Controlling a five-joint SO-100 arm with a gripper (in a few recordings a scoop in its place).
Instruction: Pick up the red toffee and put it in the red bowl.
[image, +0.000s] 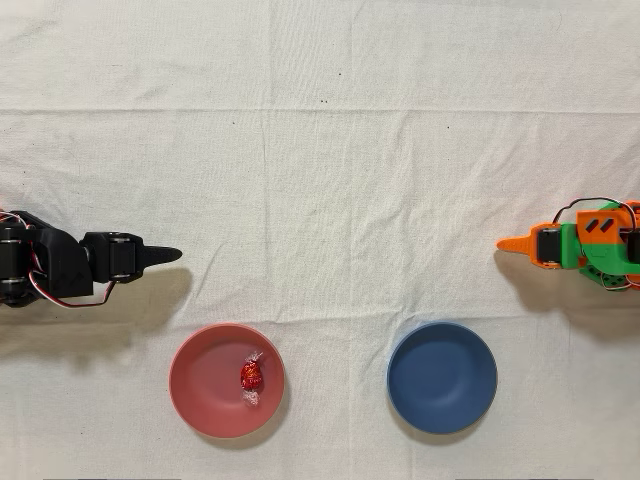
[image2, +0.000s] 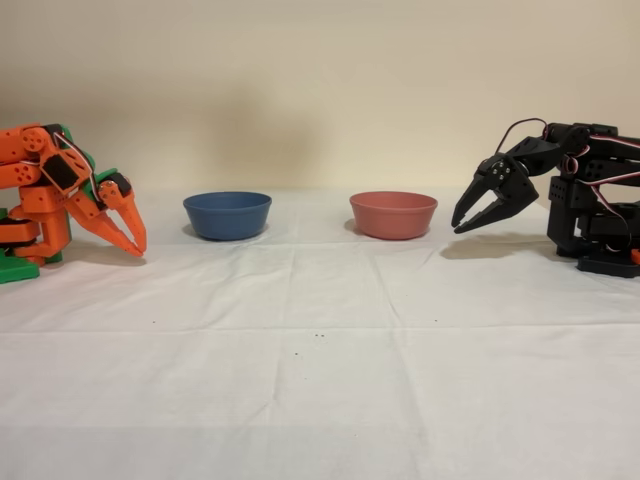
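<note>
Red toffee (image: 250, 376) inside red bowl (image: 200, 385), right of center. My pincer (image2: 462, 224) released, off bowl rim, bare table (image: 320, 200) around.

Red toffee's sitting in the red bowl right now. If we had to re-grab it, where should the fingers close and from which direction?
Grip the round foil body of the red toffee, not the whitish twisted ends, which look flimsy. Come straight down from above: it lies right of centre inside the red bowl, whose wall hides it in the fixed view, so a side approach is likely blocked. The gripper hangs shut, apart from the bowl.
</note>
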